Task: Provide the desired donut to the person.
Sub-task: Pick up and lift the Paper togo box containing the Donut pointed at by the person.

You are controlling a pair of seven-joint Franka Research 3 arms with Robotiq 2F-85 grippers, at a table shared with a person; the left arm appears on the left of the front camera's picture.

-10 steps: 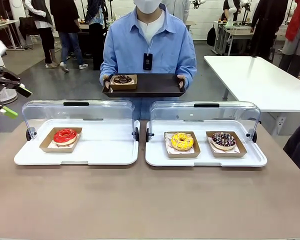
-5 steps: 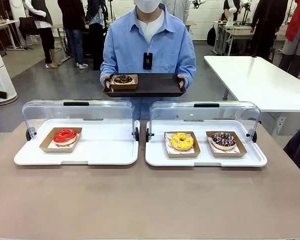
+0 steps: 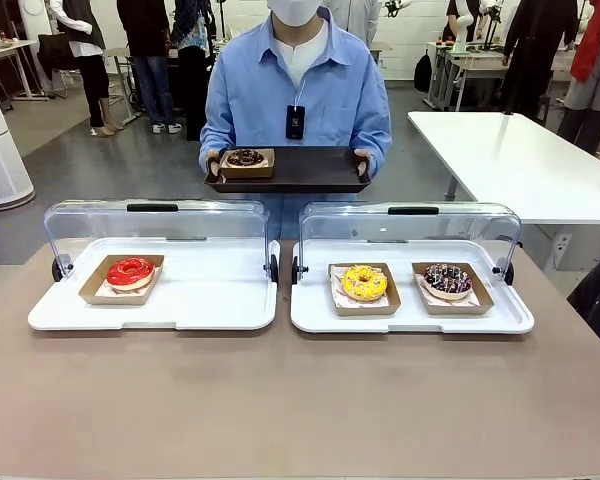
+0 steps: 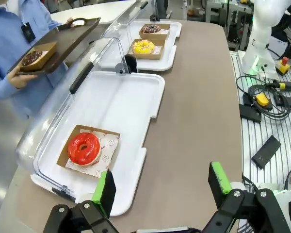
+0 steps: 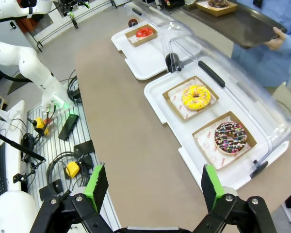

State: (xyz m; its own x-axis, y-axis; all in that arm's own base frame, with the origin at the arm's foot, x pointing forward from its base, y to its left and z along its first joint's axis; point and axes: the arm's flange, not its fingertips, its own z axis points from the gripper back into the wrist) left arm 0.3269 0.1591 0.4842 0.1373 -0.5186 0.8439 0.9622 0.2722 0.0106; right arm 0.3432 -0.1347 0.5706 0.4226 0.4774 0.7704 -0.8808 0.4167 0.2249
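The person [image 3: 298,90] in a light blue shirt stands at the far side, holding a black tray [image 3: 310,172] with a chocolate donut [image 3: 246,158] in a cardboard box. A red donut [image 3: 130,271] lies in the left white case [image 3: 210,300]. In the right case [image 3: 400,318] sit a yellow donut [image 3: 364,282] and a sprinkled chocolate donut [image 3: 447,279]. My left gripper [image 4: 161,187] hangs open above the table's left end, with the red donut [image 4: 84,148] ahead of it. My right gripper [image 5: 153,187] is open, high over the right end near the sprinkled donut [image 5: 230,137].
Both cases have clear lids [image 3: 155,225] raised at the back. The brown table [image 3: 300,400] is bare in front of the cases. Cables and small devices lie on the metal base [image 4: 269,111] beside the table. Another white table [image 3: 520,160] stands at the far right.
My left gripper has drawn off to the left and out of the front view. The person holds the tray in the same place.
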